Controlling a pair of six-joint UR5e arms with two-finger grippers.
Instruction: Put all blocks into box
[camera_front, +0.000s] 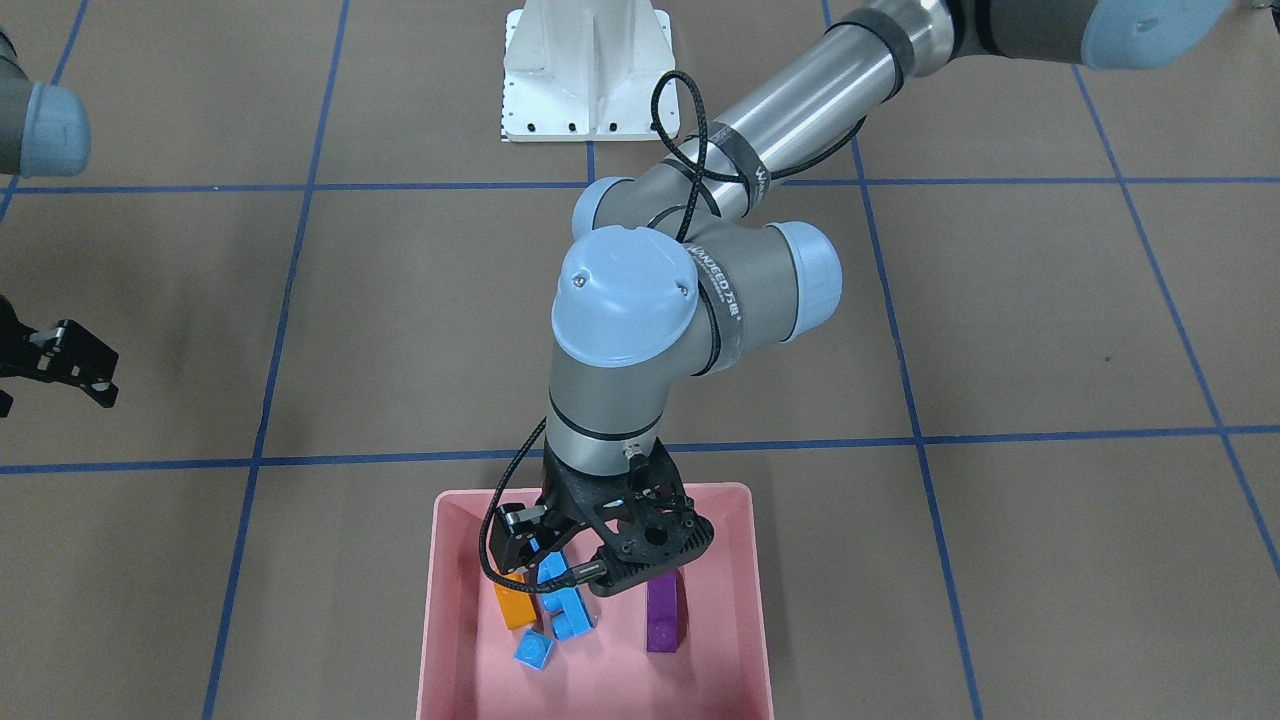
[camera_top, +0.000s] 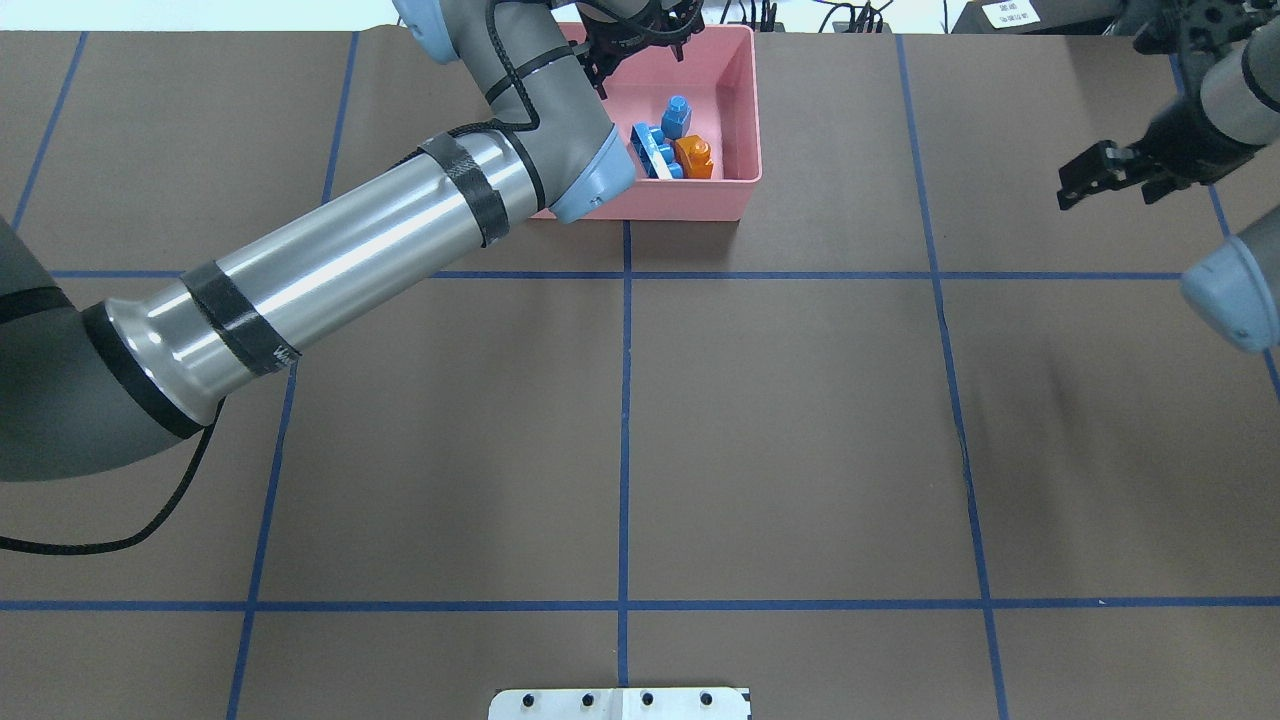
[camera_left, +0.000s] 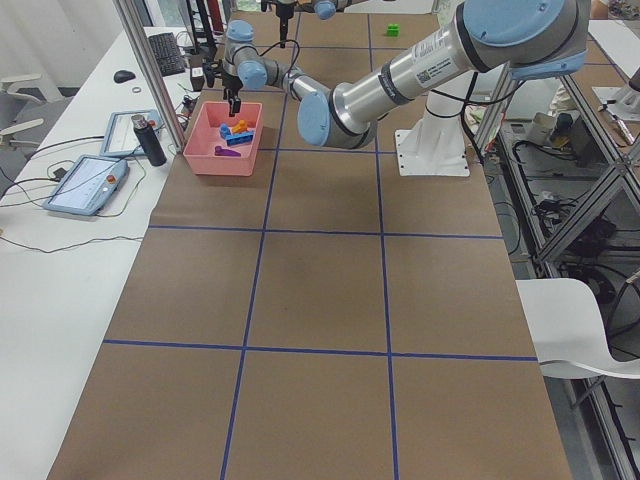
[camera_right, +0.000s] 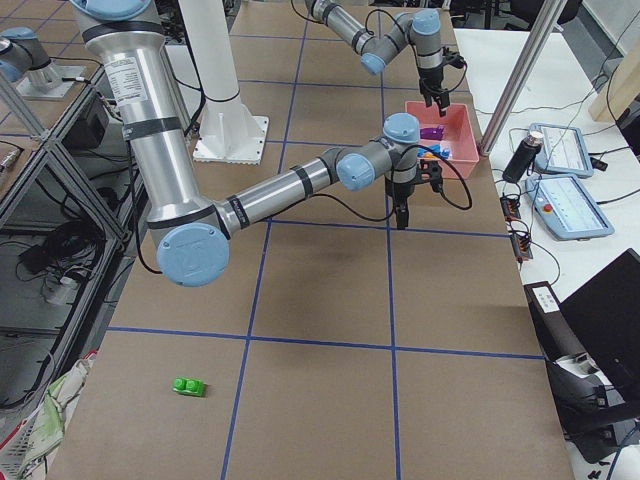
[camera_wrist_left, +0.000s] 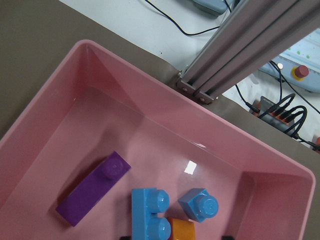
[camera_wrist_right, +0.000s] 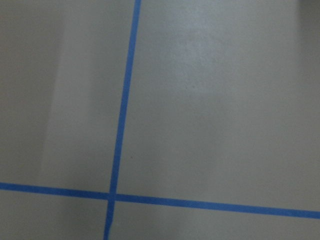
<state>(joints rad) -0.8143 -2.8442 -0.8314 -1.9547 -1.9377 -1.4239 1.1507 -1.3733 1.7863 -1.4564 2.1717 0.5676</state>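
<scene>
The pink box (camera_front: 440, 600) holds the orange block (camera_front: 515, 605), the purple block (camera_front: 665, 615), the tiny blue block (camera_front: 533, 650) and the long blue block (camera_front: 562, 600). My left gripper (camera_front: 575, 580) hangs over the box, high above the blue and orange blocks, open and empty. The left wrist view shows the purple block (camera_wrist_left: 92, 195), the long blue block (camera_wrist_left: 149, 215) and the tiny blue block (camera_wrist_left: 200, 204) lying on the box floor. The green block (camera_right: 187, 385) lies on the table far off on my right side. My right gripper (camera_top: 1110, 178) hovers open and empty above bare table.
The white base plate (camera_front: 587, 70) stands at the robot's side of the table. An aluminium post (camera_wrist_left: 250, 45) rises just beyond the box's far wall, with cables and control pendants (camera_right: 568, 205) on the white bench behind it. Blue tape lines cross the brown table.
</scene>
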